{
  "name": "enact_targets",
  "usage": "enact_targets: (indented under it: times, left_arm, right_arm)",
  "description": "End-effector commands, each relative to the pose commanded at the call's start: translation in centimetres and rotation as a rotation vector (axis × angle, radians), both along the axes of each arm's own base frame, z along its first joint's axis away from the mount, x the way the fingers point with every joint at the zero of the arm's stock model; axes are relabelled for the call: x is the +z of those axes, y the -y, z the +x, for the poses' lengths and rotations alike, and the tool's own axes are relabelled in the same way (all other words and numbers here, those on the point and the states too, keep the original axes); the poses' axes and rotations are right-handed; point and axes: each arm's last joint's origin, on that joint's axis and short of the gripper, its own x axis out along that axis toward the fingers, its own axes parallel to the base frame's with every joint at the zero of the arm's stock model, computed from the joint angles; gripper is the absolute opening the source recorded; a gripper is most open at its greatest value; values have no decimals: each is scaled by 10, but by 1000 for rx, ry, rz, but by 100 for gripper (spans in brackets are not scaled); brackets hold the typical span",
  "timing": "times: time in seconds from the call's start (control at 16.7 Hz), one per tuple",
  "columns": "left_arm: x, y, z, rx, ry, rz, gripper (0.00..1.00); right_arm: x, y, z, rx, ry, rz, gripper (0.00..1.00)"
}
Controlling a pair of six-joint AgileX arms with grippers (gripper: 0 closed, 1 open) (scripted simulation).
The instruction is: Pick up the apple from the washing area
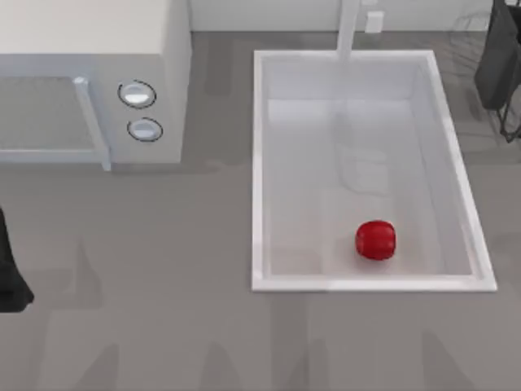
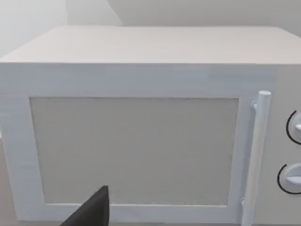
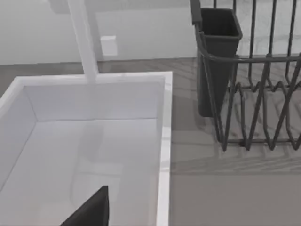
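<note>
Top view showed the apple (image 1: 376,240) lying on the floor of the sink (image 1: 259,163), near the basin's front edge and somewhat toward its right wall, touching neither. The sink sat on the right half of the counter (image 1: 163,326), with the faucet (image 1: 348,28) rising from the middle of its back rim. A microwave (image 1: 163,32) stood at the counter's back-left corner, door shut, handle (image 1: 91,122) and two knobs (image 1: 137,94) toward the sink side. A dark piece of the left arm (image 1: 10,269) sat at the counter's left edge, well apart from the sink. Another dark shape, a rack (image 1: 501,65), stood at the back-right corner, just beside the sink's right rim.

Left wrist view faced the microwave's (image 2: 141,47) closed door squarely, with the handle (image 2: 256,155) upright beside it and the knobs (image 2: 294,176) at the frame's border. One dark fingertip of the left gripper (image 2: 91,212) poked into the frame; whether the fingers were apart or together could not be told.

Right wrist view looked over the sink's (image 3: 164,141) back part, the faucet (image 3: 84,42) standing at its rim, and the wire rack (image 3: 254,94) with a dark cup (image 3: 216,56) hung on it just beside the basin. A dark fingertip of the right gripper (image 3: 91,212) showed in front of the sink; its fingers' state could not be told either.
</note>
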Motion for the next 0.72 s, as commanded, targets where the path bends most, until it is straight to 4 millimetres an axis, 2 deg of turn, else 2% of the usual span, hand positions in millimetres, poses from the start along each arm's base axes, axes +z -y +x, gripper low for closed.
enact_targets:
  times: [0.18, 0.36, 0.54, 0.72]
  left_arm:
    - [0, 0, 0, 0, 0, 0, 100]
    - [0, 0, 0, 0, 0, 0, 100]
    - [0, 0, 0, 0, 0, 0, 100]
    - [0, 0, 0, 0, 0, 0, 100]
  right_arm:
    - [32, -12, 31, 36, -210, 31, 100]
    - [52, -33, 81, 60, -452, 45, 100]
    - [50, -64, 139, 67, -701, 35, 100]
    - [26, -99, 192, 56, -931, 4, 100]
